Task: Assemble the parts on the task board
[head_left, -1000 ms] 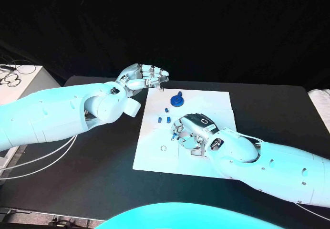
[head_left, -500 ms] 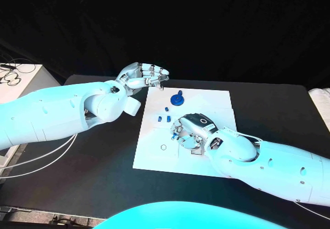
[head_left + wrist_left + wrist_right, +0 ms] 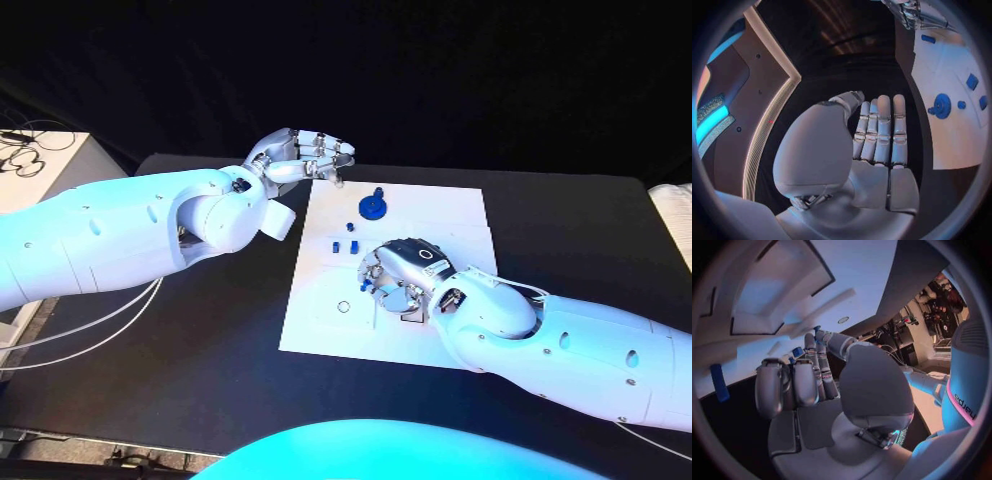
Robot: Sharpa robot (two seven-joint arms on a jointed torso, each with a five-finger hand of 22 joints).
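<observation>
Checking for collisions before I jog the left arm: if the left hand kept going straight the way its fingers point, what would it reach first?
Probably nothing: the left hand hangs off the task board's far corner, fingers straight, toward bare black table. The blue gear lies aside of that line, though depth is unclear.

The task board (image 3: 447,215) is seen as a flat, matt white sheet, smooth and without gloss. The table (image 3: 577,230) beneath it is given a dull black, lightly textured finish. The blue gear-like part (image 3: 372,209) near the board's far edge, and the small blue parts (image 3: 343,246) by its left edge, appear to be moulded plastic. The left hand (image 3: 300,160) and right hand (image 3: 397,275) are finished in silvery, satin metal; the arm shells are rendered in smooth, glossy white plastic.
</observation>
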